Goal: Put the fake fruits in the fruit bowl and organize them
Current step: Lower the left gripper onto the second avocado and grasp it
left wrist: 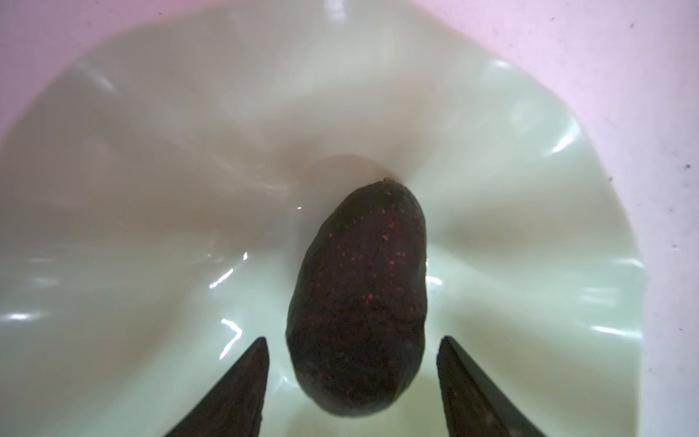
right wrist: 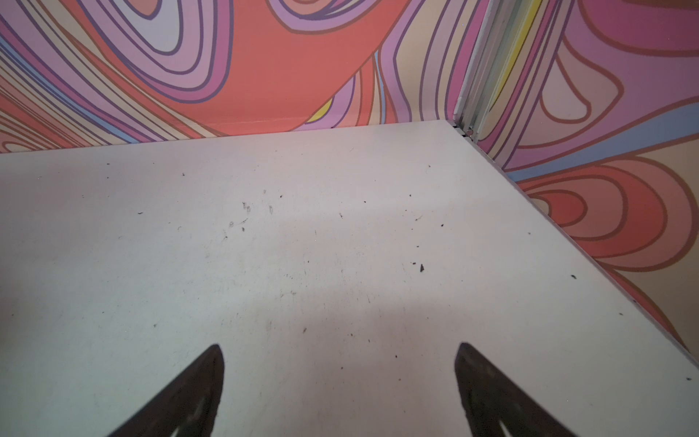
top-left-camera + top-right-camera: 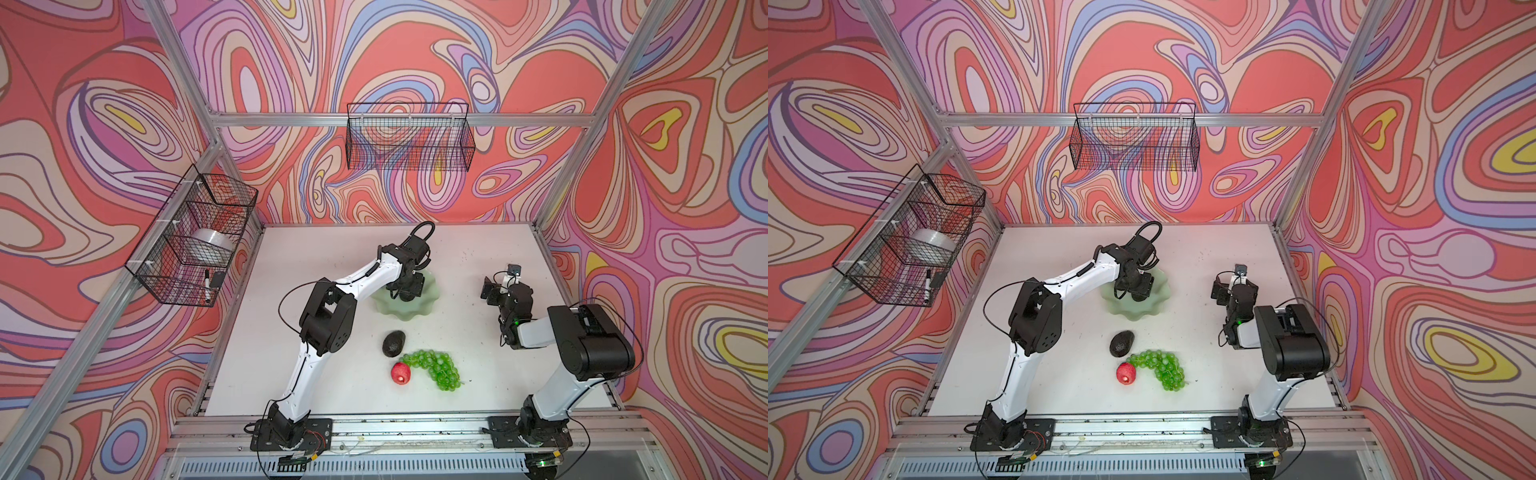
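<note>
Left hand is spread, not touching the avocado in the fruit bowl. Right hand is spread over the counter.

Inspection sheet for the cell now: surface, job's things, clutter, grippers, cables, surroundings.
Surface: white tabletop, dark specks.
Job's things: one avocado lies in the fruit bowl; second avocado, red fruit and grapes sit on the table, close together.
Clutter: nothing seen.
Grippers: left gripper open, jaws either side of the bowl's avocado with gaps; right gripper open, empty.
Cables: black loop at the left wrist, clear of the fruit.
Surroundings: patterned walls; side wire basket holds a pale roll and a marker; back wire basket looks empty.
</note>
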### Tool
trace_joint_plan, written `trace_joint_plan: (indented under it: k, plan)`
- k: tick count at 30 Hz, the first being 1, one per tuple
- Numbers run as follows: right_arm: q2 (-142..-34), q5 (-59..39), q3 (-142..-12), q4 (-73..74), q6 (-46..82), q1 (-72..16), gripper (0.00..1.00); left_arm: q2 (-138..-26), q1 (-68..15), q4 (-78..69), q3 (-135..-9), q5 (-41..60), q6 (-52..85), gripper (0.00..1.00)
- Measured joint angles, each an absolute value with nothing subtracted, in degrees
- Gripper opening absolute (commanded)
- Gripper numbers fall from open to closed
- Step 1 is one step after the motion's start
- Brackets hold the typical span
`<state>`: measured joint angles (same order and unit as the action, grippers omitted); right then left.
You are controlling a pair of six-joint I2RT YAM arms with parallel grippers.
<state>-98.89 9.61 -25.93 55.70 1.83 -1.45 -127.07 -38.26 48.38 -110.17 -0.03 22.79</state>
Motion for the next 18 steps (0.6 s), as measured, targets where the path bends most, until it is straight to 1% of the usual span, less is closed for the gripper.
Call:
trace_joint_plan:
  k: [4, 7, 12, 15, 18]
  plan:
    - [-98.89, 9.61, -25.93, 55.7, 1.85, -1.45, 0.98, -118.89, -38.24, 48.97, -105.49, -0.67, 23.0, 0.74]
    - [-98.89, 9.61, -25.93, 55.7, 1.85, -1.45, 0.98, -107.53, -38.24, 49.8, -98.94, -1.34, 22.94, 0.79]
    - [-98.89, 9.63, -25.93, 55.7, 1.83, -1.45, 0.98, -86.96, -38.63, 50.37, -84.49, -0.86, 23.92, 0.82]
    - [-98.89, 9.61, -25.93, 55.7, 1.85, -1.45, 0.98, -80.12, -40.82, 50.39, -74.89, -1.02, 25.54, 0.84]
    - [-98.89, 9.61, -25.93, 55.7, 1.83, -1.45, 0.98, -78.06, -44.6, 50.33, -66.87, 0.23, 27.68, 0.85]
